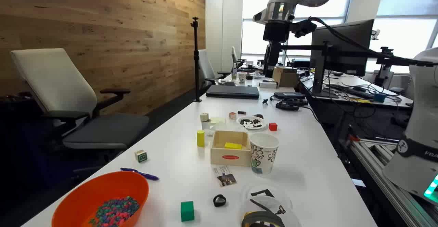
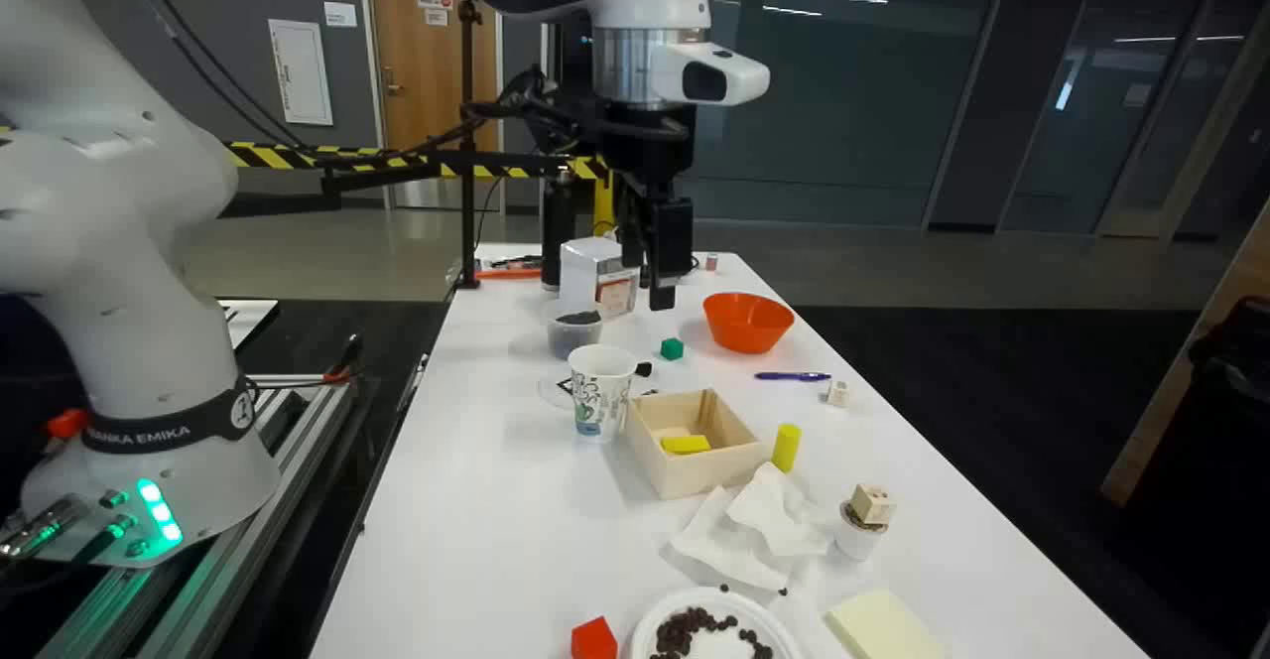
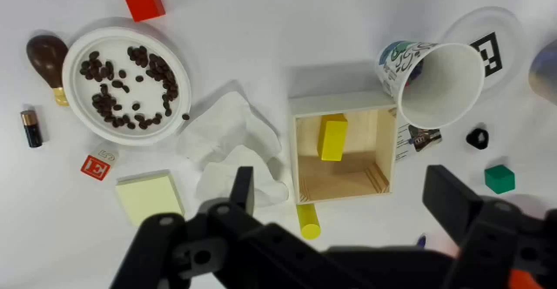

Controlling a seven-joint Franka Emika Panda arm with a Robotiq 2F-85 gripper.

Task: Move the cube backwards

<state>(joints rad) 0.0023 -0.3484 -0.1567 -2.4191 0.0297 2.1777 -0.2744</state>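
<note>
The tiny dark-green cube stands on the table near the orange bowl, in both exterior views (image 1: 187, 211) (image 2: 672, 348) and at the right of the wrist view (image 3: 499, 179). My gripper (image 2: 650, 284) hangs high above the table, pointing down. In the wrist view its fingers (image 3: 346, 189) are wide apart with nothing between them. Below them lie the wooden box (image 3: 300, 149) holding a yellow block (image 3: 333, 140) and an upright yellow cylinder (image 3: 310, 230).
A paper cup (image 1: 262, 157) stands against the box. The orange bowl (image 2: 746, 324) and purple pen (image 2: 792, 376) are near one table edge. A plate (image 3: 182, 106) with beans, crumpled tissue (image 3: 230, 128), red block (image 3: 144, 4) and letter block (image 1: 140, 156) also lie about.
</note>
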